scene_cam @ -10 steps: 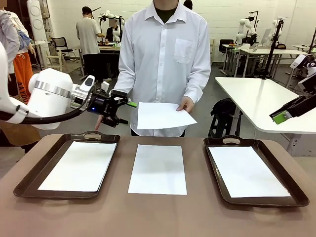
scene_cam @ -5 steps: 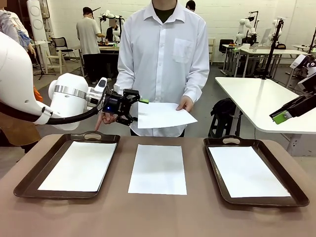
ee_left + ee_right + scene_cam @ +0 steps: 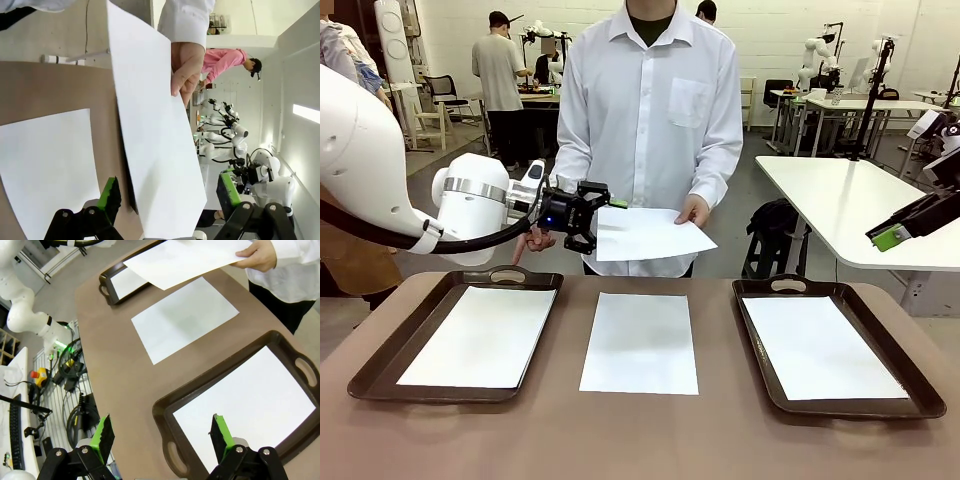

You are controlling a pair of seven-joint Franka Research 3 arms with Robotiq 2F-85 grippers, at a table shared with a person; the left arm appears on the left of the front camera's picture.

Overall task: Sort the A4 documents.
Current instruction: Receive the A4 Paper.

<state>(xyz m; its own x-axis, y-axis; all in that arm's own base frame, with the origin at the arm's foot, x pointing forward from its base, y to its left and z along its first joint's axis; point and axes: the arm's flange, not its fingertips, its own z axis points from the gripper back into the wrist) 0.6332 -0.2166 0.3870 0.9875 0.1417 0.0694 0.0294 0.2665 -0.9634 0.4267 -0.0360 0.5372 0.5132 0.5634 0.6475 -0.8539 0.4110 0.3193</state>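
Left pincer [image 3: 601,224] stands wide open with the near short edge of the held sheet [image 3: 655,232] right in its gap, one finger above the paper and one below. I would say it is not pinching yet. That sheet floats flat in the air, above the far end of the middle sheet [image 3: 640,342] that lies on the table [image 3: 640,440]. Its long side runs crosswise to the middle sheet, from the pincer over to the person's hand [image 3: 695,212], which holds the other end. From the left arm's own camera the held sheet [image 3: 155,150] goes straight away from the left pincer [image 3: 167,195] toward that hand [image 3: 184,65], and it sits closer to one green pad than the other. So the left arm is the near one, and I think all it needs is to squeeze. Over on the other arm, the right pincer [image 3: 886,237] is open too and holds nothing. It hangs up in the air well to the right of the middle sheet, on the side where the right tray [image 3: 760,350] sits. Its twin, the left tray [image 3: 380,360], sits left of the middle sheet.
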